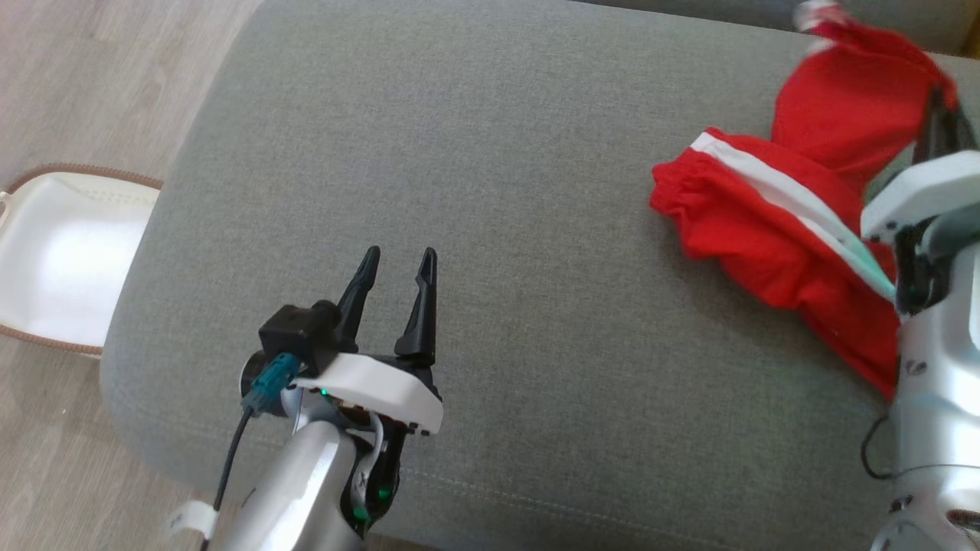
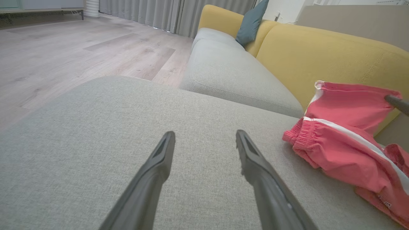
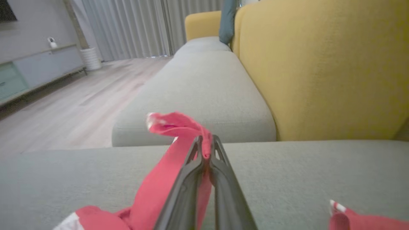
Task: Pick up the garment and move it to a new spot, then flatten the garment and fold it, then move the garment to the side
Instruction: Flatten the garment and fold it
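Closest to the lens in the right wrist view, the right gripper (image 3: 206,140) has its two dark fingers (image 3: 188,182) pressed together on a fold of the garment (image 3: 166,179), with red cloth pinched between the tips and a loose end flopping over them.

There is only one bit of marking on the garment (image 2: 335,150). It is a small pale label (image 2: 385,203) near its lower edge in the left wrist view, too small to read.

The cloth is bright red (paler, almost pink, through the wrist cameras) with a white stripe (image 1: 773,191) running from a gathered, elastic-looking hem. It is crumpled, not flat. The garment (image 1: 766,229) lies at the right end of the grey cushion (image 1: 498,153), and one part is held up above the rest where the right gripper (image 1: 943,115) grips it.

The left gripper (image 1: 400,260) is well apart from the garment, over the middle of the cushion, fingers spread with nothing between them. In its own view the left gripper (image 2: 204,135) points across bare grey fabric.

Beyond the cushion stands a sofa with a grey seat (image 2: 230,73), a yellow back (image 2: 319,54) and a teal pillow (image 2: 250,22). A white basket (image 1: 61,260) sits on the wooden floor (image 1: 76,61) beside the cushion's left end.
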